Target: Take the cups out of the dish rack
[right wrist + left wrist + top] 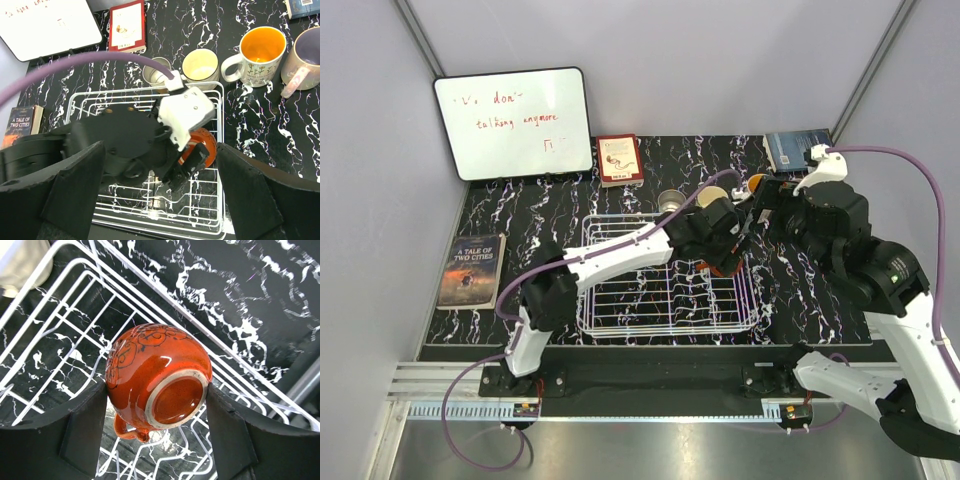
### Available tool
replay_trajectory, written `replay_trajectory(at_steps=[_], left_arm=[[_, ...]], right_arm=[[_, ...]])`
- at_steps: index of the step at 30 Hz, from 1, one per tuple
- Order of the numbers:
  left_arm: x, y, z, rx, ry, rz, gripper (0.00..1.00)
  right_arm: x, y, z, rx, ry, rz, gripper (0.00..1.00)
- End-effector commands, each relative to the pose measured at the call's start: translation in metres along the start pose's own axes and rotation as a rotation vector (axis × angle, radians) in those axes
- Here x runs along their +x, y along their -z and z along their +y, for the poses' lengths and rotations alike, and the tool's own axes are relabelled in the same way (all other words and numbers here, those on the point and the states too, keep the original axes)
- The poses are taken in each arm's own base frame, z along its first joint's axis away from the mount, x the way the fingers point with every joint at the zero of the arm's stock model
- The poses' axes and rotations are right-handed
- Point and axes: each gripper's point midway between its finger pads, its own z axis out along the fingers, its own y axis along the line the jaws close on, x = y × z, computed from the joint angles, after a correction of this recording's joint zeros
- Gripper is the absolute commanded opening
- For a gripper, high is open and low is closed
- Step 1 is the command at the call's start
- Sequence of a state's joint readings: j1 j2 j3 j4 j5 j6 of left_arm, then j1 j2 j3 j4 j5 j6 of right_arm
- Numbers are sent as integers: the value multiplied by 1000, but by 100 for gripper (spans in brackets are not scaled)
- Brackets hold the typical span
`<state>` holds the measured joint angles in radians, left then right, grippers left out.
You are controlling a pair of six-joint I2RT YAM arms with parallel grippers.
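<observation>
A squat reddish-brown cup (155, 375) with a handle lies tipped midway along the right side of the white wire dish rack (65, 320), its base facing the left wrist camera. My left gripper (157, 407) straddles it, fingers close against both sides, jaws open. From above, the left gripper (720, 245) hides most of that cup (728, 266). My right gripper (160, 150) hangs open and empty above the rack (80, 100). Beyond the rack stand a cream cup (200, 65), a cream mug with orange inside (257, 55), a pinkish-beige mug (302, 57) and a silver cup (152, 75) half hidden by the cable.
A whiteboard (512, 122) leans at the back left. A red book (619, 160) lies behind the rack, a blue book (790, 150) sits at the back right, and "A Tale of Two Cities" (472, 270) lies left of the rack. Grey walls enclose the table.
</observation>
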<state>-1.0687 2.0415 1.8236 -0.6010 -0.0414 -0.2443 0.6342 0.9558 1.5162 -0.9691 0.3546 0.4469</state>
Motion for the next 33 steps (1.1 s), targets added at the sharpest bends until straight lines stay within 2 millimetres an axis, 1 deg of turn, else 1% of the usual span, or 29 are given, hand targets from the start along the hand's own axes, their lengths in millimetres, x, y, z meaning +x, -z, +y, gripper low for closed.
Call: replay_trajectory(at_steps=[1, 3, 4, 5, 6, 7, 8, 9, 10, 11, 12, 13, 14, 15, 17, 18, 19, 20, 22, 23, 24, 25, 26, 28, 30, 31, 33], left_arm=[[-56, 55, -9, 32, 34, -191, 0], [-57, 60, -8, 32, 37, -197, 0], [-60, 69, -7, 29, 40, -212, 0], [-54, 69, -4, 20, 42, -200, 0], [-52, 73, -2, 15, 48, -202, 0], [-54, 83, 0, 8, 55, -221, 0], [-46, 84, 5, -5, 63, -209, 0], [-45, 88, 7, -12, 74, -212, 0], [-47, 100, 9, -10, 82, -234, 0], [-39, 99, 14, -19, 92, -219, 0], [-37, 100, 18, -23, 103, -218, 0], [-37, 107, 19, -19, 109, -230, 0], [-29, 104, 24, -28, 116, -212, 0], [-26, 104, 26, -28, 127, -207, 0], [-19, 104, 29, -21, 155, -196, 0], [-16, 104, 28, -8, 162, -191, 0], [-16, 104, 31, -6, 173, -195, 0], [-11, 103, 31, -2, 187, -185, 0], [-8, 102, 32, 19, 202, -179, 0], [-1, 99, 32, 23, 216, -164, 0], [1, 98, 28, 56, 226, -154, 0], [0, 97, 30, 68, 239, -158, 0], [6, 95, 29, 81, 258, -146, 0], [3, 96, 25, 121, 275, -158, 0], [5, 96, 23, 142, 300, -157, 0], [-1, 100, 22, 170, 309, -178, 0], [0, 102, 19, 206, 334, -177, 0]], right_arm=[[-8, 3, 2, -10, -20, -39, 97], [-6, 1, 1, -7, -19, -37, 97], [-4, 0, 1, -4, -16, -31, 97], [-4, 0, 1, -5, -16, -32, 97], [-2, -1, 0, -3, -15, -29, 97], [-2, -1, 0, -3, -14, -29, 97], [-3, 0, 0, -4, -16, -37, 98], [-1, -2, -1, 0, -13, -33, 98], [0, -3, -1, 1, -13, -31, 97], [1, -4, -1, 0, -12, -30, 97], [4, -6, -1, 2, -9, -24, 98], [5, -7, -1, 1, -9, -22, 98], [6, -8, 0, -3, -12, -20, 98], [10, -11, -1, 2, -7, -11, 98], [12, -14, -2, 7, -7, -11, 98], [16, -17, -3, 13, -4, -1, 98], [17, -18, -3, 14, -7, -1, 98], [18, -19, -3, 14, -6, -1, 98], [21, -21, -5, 21, -8, 5, 98], [21, -21, -5, 19, -8, 4, 98], [22, -22, -5, 21, -9, 5, 98], [23, -22, -5, 21, -8, 6, 98], [24, -22, -5, 21, -10, 6, 98], [23, -23, -6, 25, -14, 2, 98], [25, -23, -6, 23, -16, 5, 98], [25, -24, -5, 21, -17, 6, 98], [27, -25, -6, 23, -21, 7, 98]])
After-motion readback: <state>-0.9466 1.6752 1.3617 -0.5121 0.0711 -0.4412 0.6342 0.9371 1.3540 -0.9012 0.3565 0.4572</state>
